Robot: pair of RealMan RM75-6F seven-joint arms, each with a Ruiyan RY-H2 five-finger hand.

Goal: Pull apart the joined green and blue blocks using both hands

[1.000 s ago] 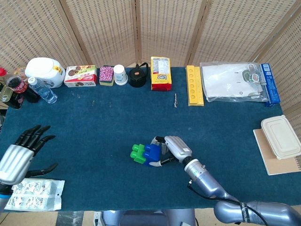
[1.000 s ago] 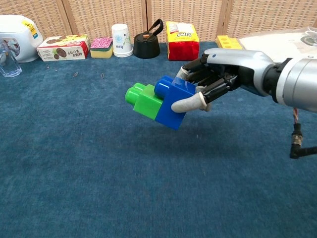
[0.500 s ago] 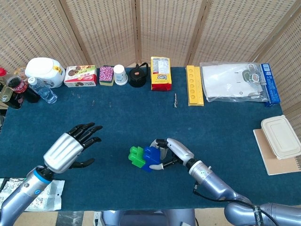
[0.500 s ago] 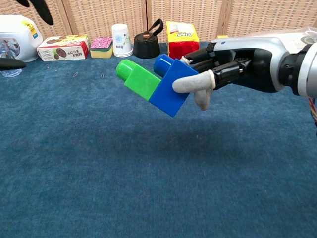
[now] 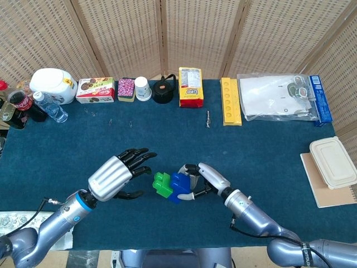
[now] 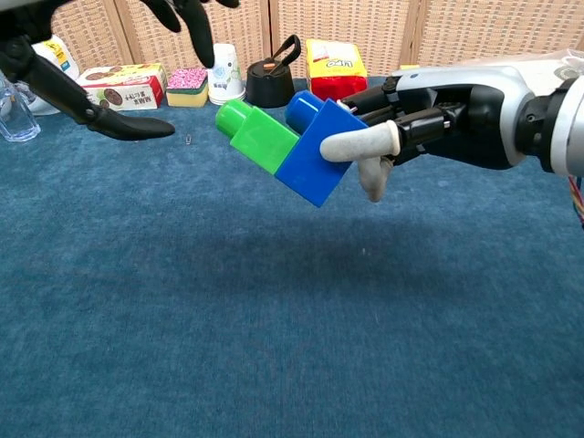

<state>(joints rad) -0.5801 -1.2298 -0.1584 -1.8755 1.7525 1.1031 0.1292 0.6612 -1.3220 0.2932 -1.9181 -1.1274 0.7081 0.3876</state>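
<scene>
So on the far left there's a white jug (image 5: 53,85) and a couple of bottles (image 5: 23,105) along the back edge of the blue table (image 5: 268,156), then a snack box (image 5: 95,90), a paper cup (image 5: 143,88) and a black pot (image 5: 163,91).

The left hand (image 5: 119,175) hangs over the table with its fingers spread wide, holding nothing, fingertips pointing at the blocks and close to them but not touching. In the chest view you only catch its dark fingers (image 6: 119,123) up in the top left corner.

The green block (image 5: 162,183) and blue block (image 5: 181,186) are joined together, up in the air above the table, tilted with the green end higher and toward the left hand. The right hand (image 5: 203,180) grips the blue end, thumb laid across its side.

Further right: a yellow bag (image 5: 191,87), a yellow block strip (image 5: 230,101), a clear plastic bag (image 5: 276,97) and a lidded container (image 5: 333,162).
</scene>
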